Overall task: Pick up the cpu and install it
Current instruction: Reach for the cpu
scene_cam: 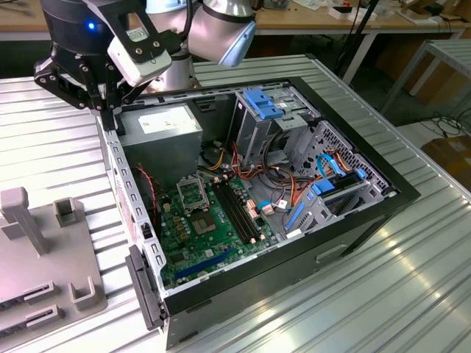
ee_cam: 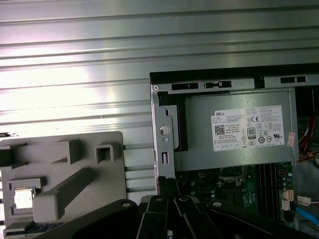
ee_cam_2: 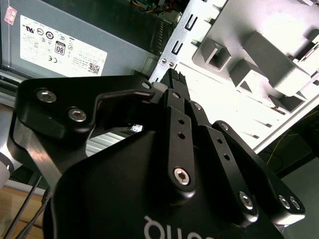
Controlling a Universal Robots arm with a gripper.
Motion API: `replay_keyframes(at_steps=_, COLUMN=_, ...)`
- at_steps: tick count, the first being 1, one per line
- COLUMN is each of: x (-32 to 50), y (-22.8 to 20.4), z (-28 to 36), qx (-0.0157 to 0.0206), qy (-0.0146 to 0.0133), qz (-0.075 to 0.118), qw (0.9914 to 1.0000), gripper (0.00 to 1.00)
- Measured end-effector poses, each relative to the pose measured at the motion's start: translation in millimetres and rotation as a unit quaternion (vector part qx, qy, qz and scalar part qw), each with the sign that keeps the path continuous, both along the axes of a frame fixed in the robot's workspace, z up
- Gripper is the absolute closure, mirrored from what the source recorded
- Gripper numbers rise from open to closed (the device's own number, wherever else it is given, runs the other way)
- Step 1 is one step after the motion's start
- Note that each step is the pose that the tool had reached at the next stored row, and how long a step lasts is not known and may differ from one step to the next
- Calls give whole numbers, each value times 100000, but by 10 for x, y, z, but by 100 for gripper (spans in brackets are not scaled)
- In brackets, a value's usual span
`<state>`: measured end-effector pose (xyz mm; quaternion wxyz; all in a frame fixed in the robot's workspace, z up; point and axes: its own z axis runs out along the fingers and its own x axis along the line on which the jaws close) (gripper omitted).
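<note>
The cpu [ee_cam: 23, 197], a small pale silvery square, lies in a recess of the grey fixture plate [ee_cam: 94, 174] beside the open computer case in the first wrist view. My gripper [scene_cam: 110, 121] hangs over the case's rear corner at the exterior view's left, above the metal edge near the power supply [scene_cam: 158, 129]. Its dark fingers [ee_cam: 168, 186] are shut together with nothing between them, as the second wrist view also shows at the gripper [ee_cam_2: 174, 79]. The metal-framed socket [scene_cam: 193, 195] sits on the green motherboard [scene_cam: 213, 228] inside the case, apart from the gripper.
The black case [scene_cam: 353, 220] lies open on a ribbed metal table [scene_cam: 412, 294], crowded with drive cages, blue clips and cables [scene_cam: 287, 169]. The grey fixture plate [scene_cam: 44, 257] with upright posts stands at the exterior view's left. Benches run along the back.
</note>
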<state>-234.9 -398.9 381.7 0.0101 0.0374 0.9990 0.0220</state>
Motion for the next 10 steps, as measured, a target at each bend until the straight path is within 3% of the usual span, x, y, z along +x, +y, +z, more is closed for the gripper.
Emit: replay_keyframes(at_steps=10, x=-36, y=0, z=-3, qx=2, qy=-3, qz=-6, qw=100000, gripper=89)
